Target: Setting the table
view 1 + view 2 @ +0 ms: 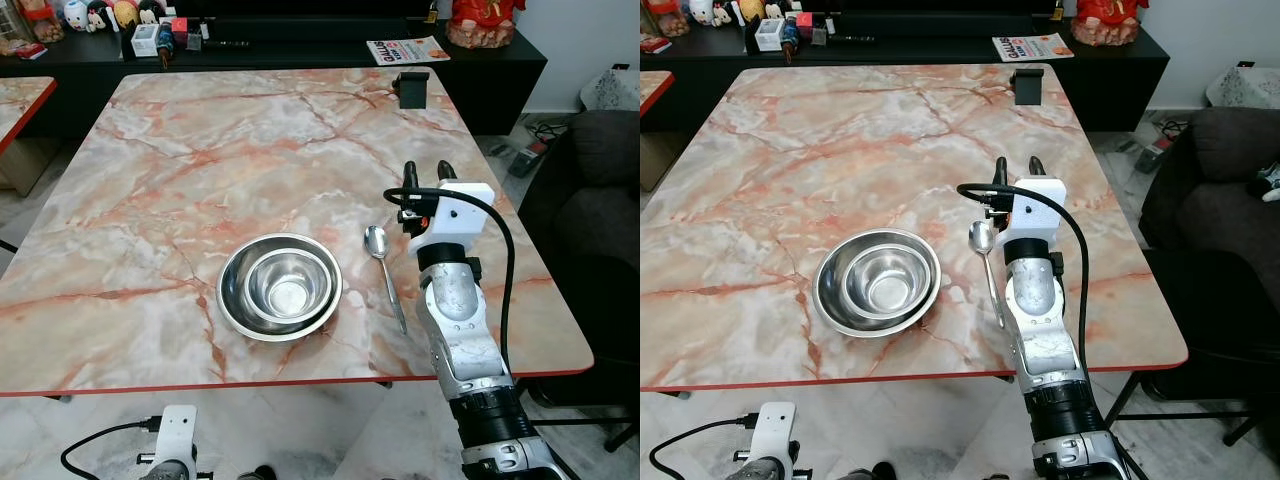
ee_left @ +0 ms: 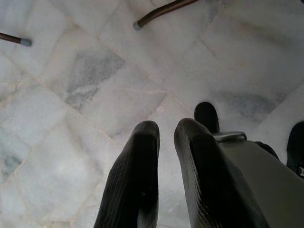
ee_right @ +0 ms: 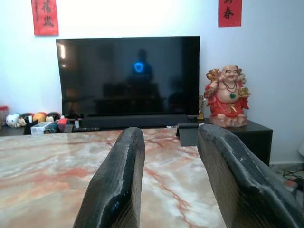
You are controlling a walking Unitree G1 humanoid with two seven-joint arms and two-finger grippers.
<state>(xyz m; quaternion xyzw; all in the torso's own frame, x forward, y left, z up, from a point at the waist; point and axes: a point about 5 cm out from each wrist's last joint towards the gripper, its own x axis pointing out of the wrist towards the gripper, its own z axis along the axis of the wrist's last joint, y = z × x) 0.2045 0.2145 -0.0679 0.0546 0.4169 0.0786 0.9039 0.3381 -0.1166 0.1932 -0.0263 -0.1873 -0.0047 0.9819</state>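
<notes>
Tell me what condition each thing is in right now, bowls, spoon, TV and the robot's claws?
Smaller steel bowl: upright, empty, nested inside the larger one.
Larger steel bowl: upright on the marble table.
Spoon: lying flat, bowl end up, beside the bowls, untouched.
Television: screen dark.
Right claw: open, empty, raised over the table past the spoon.
Left claw: hanging over the floor, fingers slightly apart, empty.

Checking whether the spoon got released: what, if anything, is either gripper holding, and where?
Nothing. The right gripper is open above the table beside the spoon; the left gripper hangs empty.
</notes>
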